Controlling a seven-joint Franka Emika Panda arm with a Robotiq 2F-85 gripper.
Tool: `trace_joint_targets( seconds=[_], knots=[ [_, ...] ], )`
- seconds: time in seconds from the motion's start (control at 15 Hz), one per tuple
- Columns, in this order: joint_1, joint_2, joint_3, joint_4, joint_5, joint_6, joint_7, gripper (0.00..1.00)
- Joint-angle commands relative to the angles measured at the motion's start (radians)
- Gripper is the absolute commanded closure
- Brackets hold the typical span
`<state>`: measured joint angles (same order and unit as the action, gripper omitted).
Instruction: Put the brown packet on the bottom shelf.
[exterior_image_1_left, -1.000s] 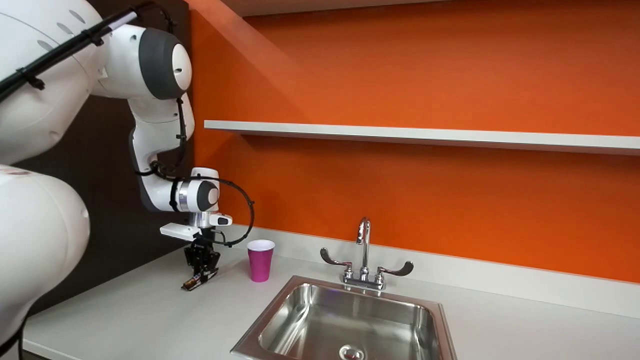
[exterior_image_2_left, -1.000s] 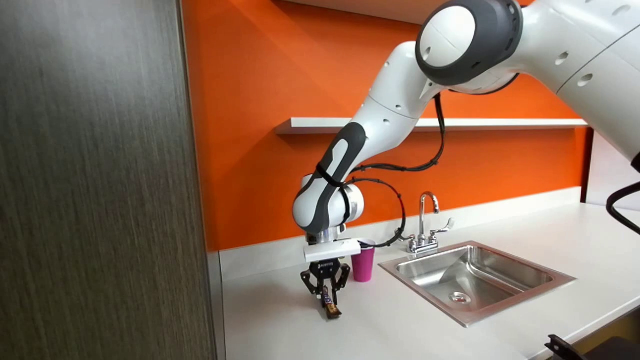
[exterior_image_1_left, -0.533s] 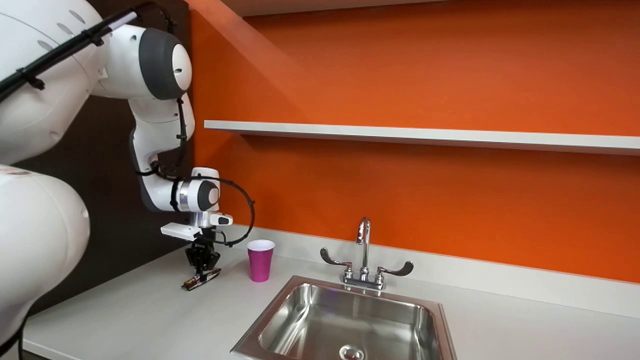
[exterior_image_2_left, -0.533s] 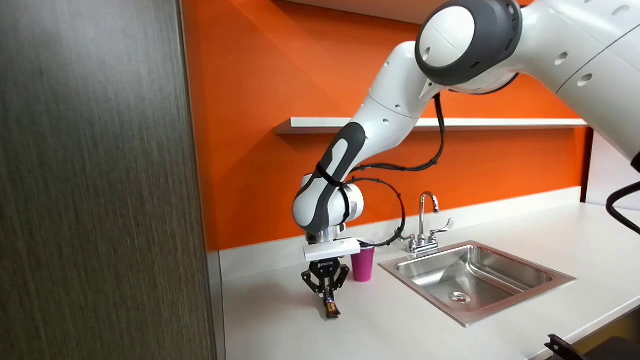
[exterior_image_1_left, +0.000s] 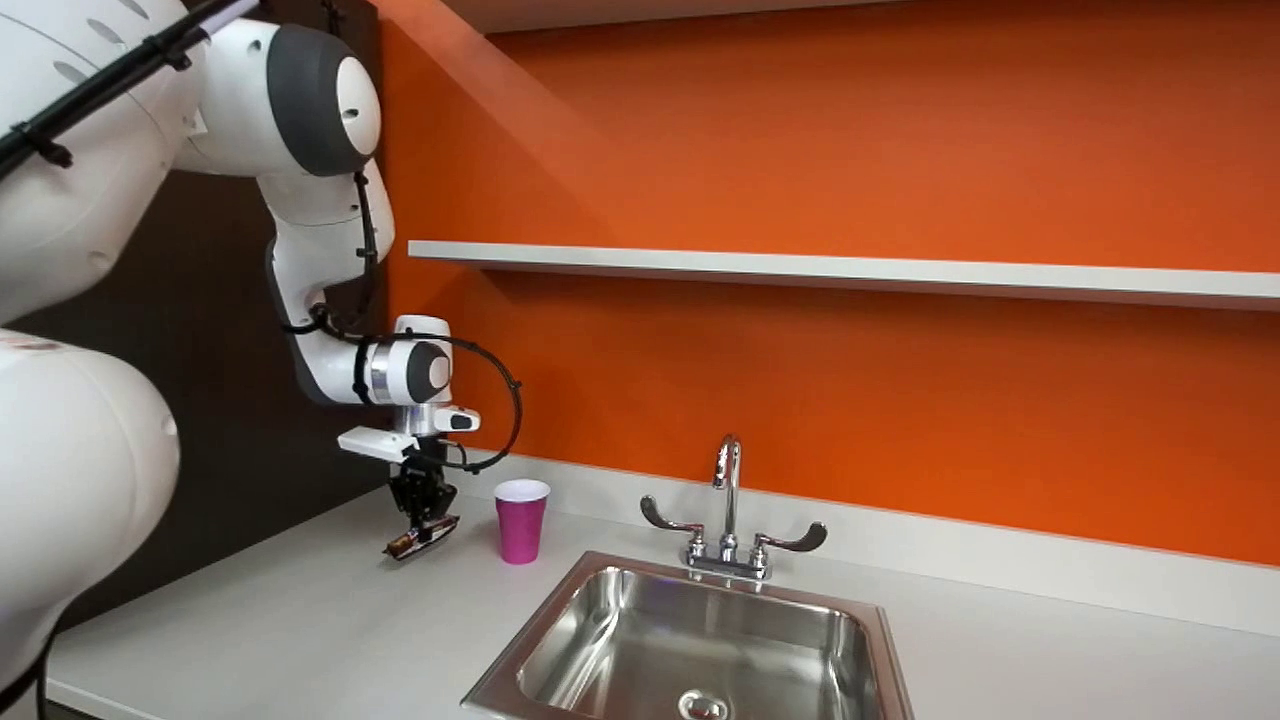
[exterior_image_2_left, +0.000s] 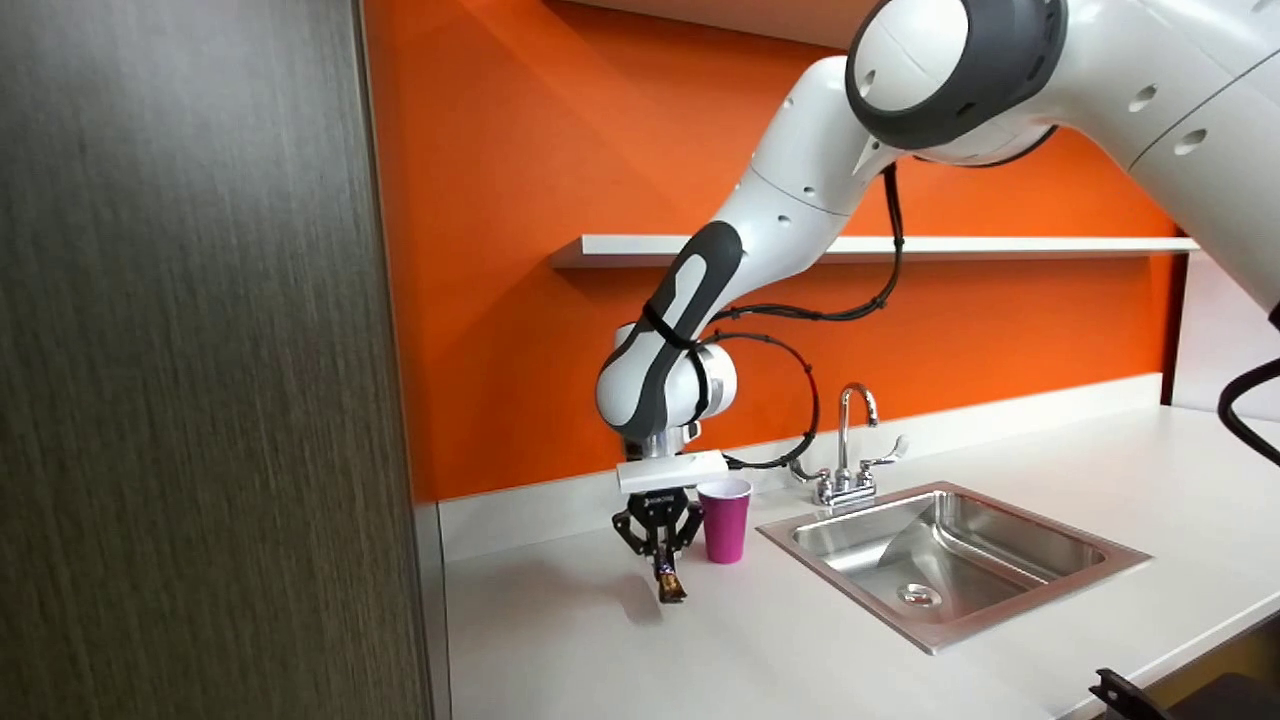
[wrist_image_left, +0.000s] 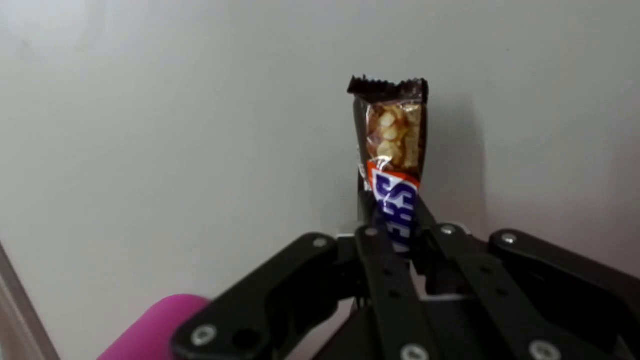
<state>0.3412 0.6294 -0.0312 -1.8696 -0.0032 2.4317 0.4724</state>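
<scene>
Hand (wrist_image_left: 395, 220) clamped on the packet (wrist_image_left: 392, 135): its fingers (wrist_image_left: 374, 250) press from both sides, and in the wrist view the packet's free end juts past them toward twelve o'clock. In both exterior views the packet appears off the desk (exterior_image_1_left: 300, 630), just above it; in an exterior view a shadow (exterior_image_2_left: 640, 602), probably cast by packet or hand, falls beside the packet at eight o'clock. I judge the grasp done and the lift only partly made. Left to do: the rise to the shelf (exterior_image_1_left: 840, 266), which in an exterior view lies well above and runs from twelve round to between two and three o'clock of the packet, then setting down and letting go. Near the packet, at three o'clock there, the cup (exterior_image_1_left: 520, 535) stands upright.

Up close the packet is glossy dark brown with a saw-toothed end; toward six o'clock come a picture of a nutty bar, an orange-red stripe and blue-and-white lettering turned sideways, the rest hidden between the fingers.
</scene>
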Motion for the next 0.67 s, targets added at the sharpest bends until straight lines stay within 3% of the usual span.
trace_joint_targets(
  seconds=[0.0, 0.6],
  knots=[
    [-0.005, -0.125, 0.001, -0.126, -0.019, 0.001, 0.016, 0.96],
    [-0.032, -0.500, 0.028, -0.491, -0.027, -0.016, 0.017, 0.96]
  ],
)
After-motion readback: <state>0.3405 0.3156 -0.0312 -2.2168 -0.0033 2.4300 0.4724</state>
